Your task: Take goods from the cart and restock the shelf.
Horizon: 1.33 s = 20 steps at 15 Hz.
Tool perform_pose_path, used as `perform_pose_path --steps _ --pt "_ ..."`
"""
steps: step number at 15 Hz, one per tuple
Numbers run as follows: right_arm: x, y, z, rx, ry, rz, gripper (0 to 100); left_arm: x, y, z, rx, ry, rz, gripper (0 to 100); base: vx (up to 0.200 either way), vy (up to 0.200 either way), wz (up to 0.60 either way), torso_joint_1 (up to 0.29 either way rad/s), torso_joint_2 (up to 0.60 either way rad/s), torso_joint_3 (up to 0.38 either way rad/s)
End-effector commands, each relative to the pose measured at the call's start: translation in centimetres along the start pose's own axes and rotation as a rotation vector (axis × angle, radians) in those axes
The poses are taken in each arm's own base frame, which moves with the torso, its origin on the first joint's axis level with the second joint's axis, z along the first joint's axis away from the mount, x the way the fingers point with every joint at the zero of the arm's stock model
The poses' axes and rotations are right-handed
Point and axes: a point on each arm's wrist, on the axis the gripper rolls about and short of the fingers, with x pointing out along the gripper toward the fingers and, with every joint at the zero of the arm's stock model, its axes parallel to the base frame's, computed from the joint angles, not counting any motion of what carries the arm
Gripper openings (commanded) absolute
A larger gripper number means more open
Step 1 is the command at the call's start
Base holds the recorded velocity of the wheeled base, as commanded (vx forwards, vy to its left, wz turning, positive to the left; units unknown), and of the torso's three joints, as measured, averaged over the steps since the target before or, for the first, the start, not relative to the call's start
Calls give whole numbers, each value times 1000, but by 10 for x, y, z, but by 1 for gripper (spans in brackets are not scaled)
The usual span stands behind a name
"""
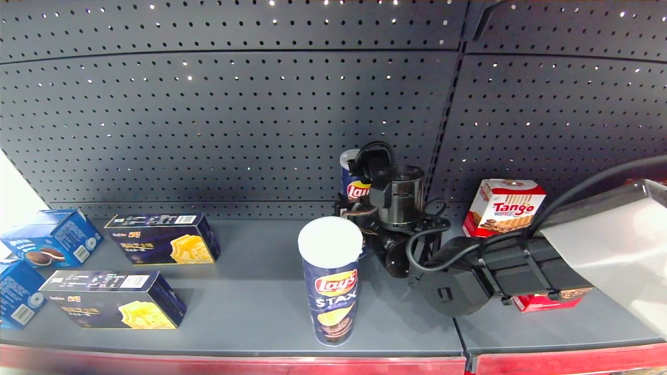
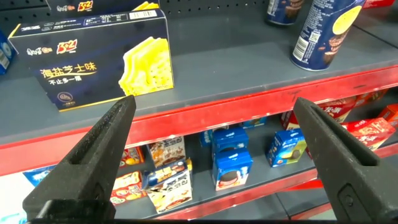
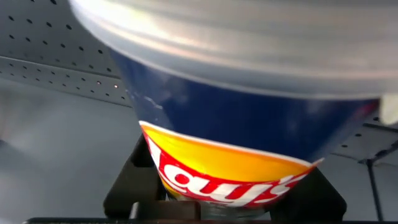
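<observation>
- Leftmost, blue cookie boxes (image 1: 49, 245) lie at the far left end of the shelf (image 1: 250, 307).
- Next, two dark cracker boxes lie flat, one far (image 1: 161, 238) and one near (image 1: 112, 299).
- Left gripper (image 2: 214, 102) hangs before the shelf's red front edge, fingers (image 2: 93, 162) spread wide, holding nothing.
- Centre, the front chip can (image 1: 332, 281) stands upright near the edge.
- Behind it, the right gripper (image 1: 359, 200) pinches the rear chip can (image 1: 350, 177), upright by the pegboard (image 1: 208, 130).
- Rightmost, a wafer box (image 1: 503, 205) stands far back.
</observation>
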Motion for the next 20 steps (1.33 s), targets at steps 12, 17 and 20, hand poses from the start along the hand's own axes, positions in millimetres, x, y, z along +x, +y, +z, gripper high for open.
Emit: perform_pose_path --steps 12,17,20 --pt "16 3 -10 -20 -2 1 0 0 0 0 -1 0 0 100 0 0 0 0 0 0" --pt "23 6 -5 -6 -31 7 0 0 0 0 -1 0 0 100 0 0 0 0 0 0" --pt "24 7 -2 -14 -39 7 0 0 0 0 -1 0 0 100 0 0 0 0 0 0"
